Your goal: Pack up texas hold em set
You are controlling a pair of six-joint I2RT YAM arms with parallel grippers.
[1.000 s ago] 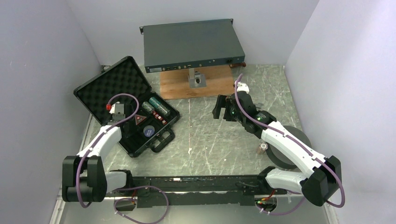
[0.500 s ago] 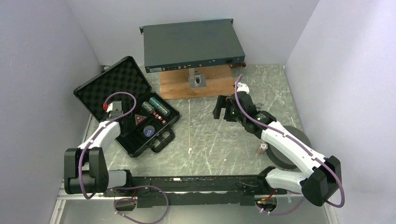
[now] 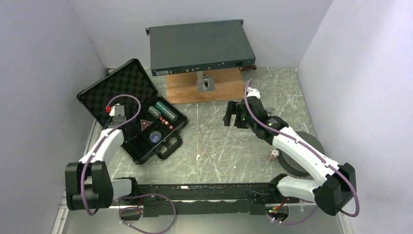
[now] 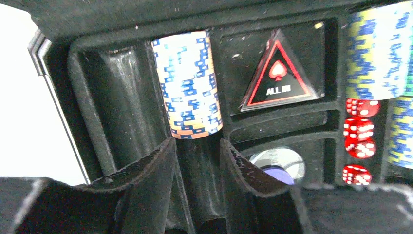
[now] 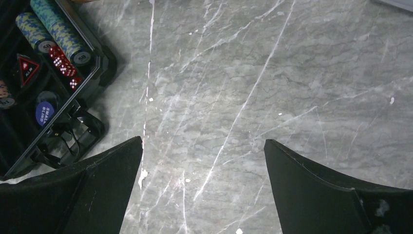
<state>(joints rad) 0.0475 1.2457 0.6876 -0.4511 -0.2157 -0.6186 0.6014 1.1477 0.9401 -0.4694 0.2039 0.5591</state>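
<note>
Fingers of the left gripper (image 4: 196, 145) are held slightly apart, clamping nothing, just short of a blue-white chip stack (image 4: 190, 85) laid in the open case (image 3: 117, 87) at the left edge of the marble table (image 3: 214, 141). Its bare middle is spanned by the wide-spread right gripper (image 5: 204, 141). "ALL IN" on the triangle marker (image 4: 278, 73) is read only from the left wrist.

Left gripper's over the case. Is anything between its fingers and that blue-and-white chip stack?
Nothing visible. The chip stack lies in its slot of the case, just beyond the left gripper, with only bare slot between them.
</note>
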